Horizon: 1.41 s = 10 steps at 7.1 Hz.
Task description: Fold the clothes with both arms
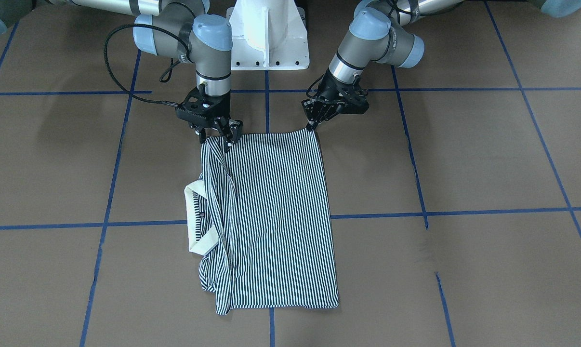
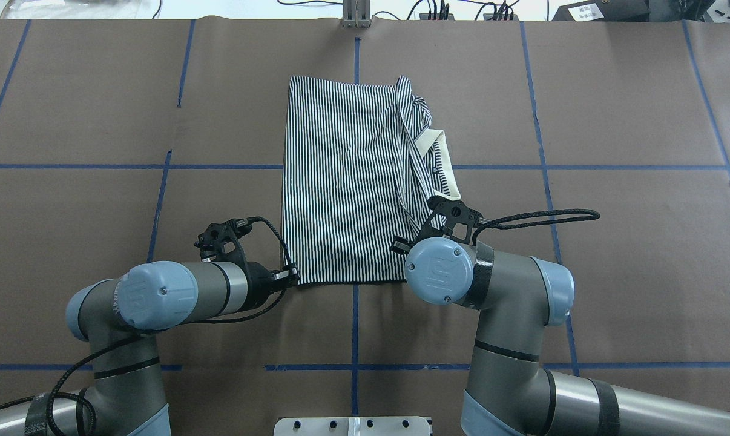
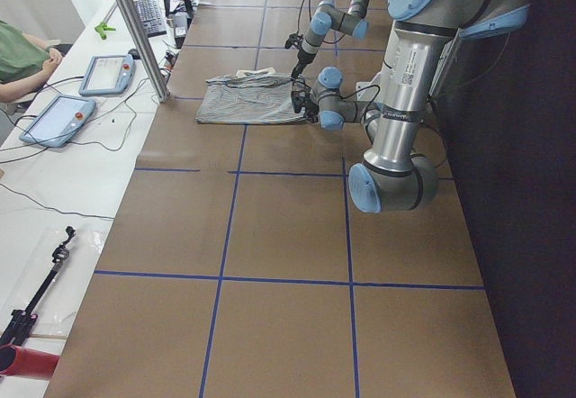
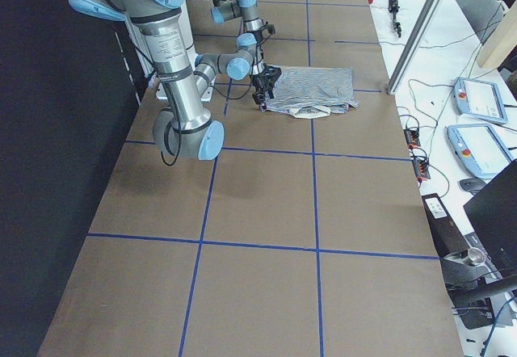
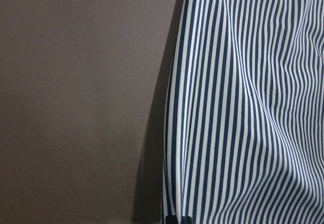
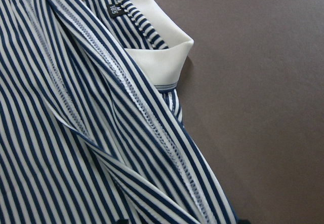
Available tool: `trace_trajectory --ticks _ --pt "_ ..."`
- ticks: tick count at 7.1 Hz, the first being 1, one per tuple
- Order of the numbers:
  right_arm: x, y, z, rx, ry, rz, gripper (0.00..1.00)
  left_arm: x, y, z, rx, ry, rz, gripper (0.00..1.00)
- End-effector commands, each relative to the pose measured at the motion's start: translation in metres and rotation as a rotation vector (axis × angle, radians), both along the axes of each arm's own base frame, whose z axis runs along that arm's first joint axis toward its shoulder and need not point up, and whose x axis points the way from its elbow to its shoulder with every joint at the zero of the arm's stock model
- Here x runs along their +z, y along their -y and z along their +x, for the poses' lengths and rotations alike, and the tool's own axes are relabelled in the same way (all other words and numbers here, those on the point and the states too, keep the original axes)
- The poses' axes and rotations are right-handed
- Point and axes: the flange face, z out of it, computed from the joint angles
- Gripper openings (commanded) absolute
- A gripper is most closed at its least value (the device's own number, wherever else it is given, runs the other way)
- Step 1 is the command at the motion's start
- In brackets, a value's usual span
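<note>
Striped polo shirt (image 2: 341, 181) lies lengthwise away from robot; cream collar (image 2: 427, 143) faces right.

the shirt (image 2: 341, 194) lies flat on the surface (image 2: 613, 242). the left gripper (image 1: 311, 126) is at the shirt's robot-side left corner, the right gripper (image 1: 221, 136) at its robot-side right corner. the collar (image 1: 194, 221) lies along its right edge.

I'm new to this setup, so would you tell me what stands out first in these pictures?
The striped polo shirt lies folded into a rectangle on the brown table, its cream collar poking out on the robot's right side. The left tool looks closed on the shirt corner nearest the robot's base, while the right tool stands open over the other near corner.
</note>
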Motion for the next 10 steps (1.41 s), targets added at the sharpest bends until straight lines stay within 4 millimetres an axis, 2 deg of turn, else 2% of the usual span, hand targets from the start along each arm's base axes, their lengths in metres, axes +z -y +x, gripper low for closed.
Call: trace_trajectory --ticks 1,2,5,6,7,10 --pt "0.0013 -0.0009 -0.0002 -0.002 -0.014 -0.005 0.74 0.0 -0.0002 0.0001 0.001 0.0 -0.001 0.0" --pt "0.0016 -0.0009 -0.0002 -0.002 -0.015 -0.005 0.69 0.0 0.0 0.0 0.0 0.0 0.0 0.0" --pt "0.0032 -0.0043 -0.0025 -0.008 -0.018 -0.006 0.67 0.0 -0.0002 0.0001 0.002 0.0 0.001 0.0" --pt "0.0042 -0.0061 -0.0034 -0.011 -0.02 -0.007 0.62 0.0 -0.001 0.0006 0.004 0.0 0.001 0.0" --pt "0.0042 -0.0062 -0.0034 -0.011 -0.02 -0.007 0.44 -0.0003 -0.0008 0.0011 0.004 0.001 0.002 0.0" --pt "0.0059 -0.0068 -0.004 -0.012 -0.023 -0.007 0.14 -0.001 -0.0001 0.0003 0.003 -0.001 0.003 0.0"
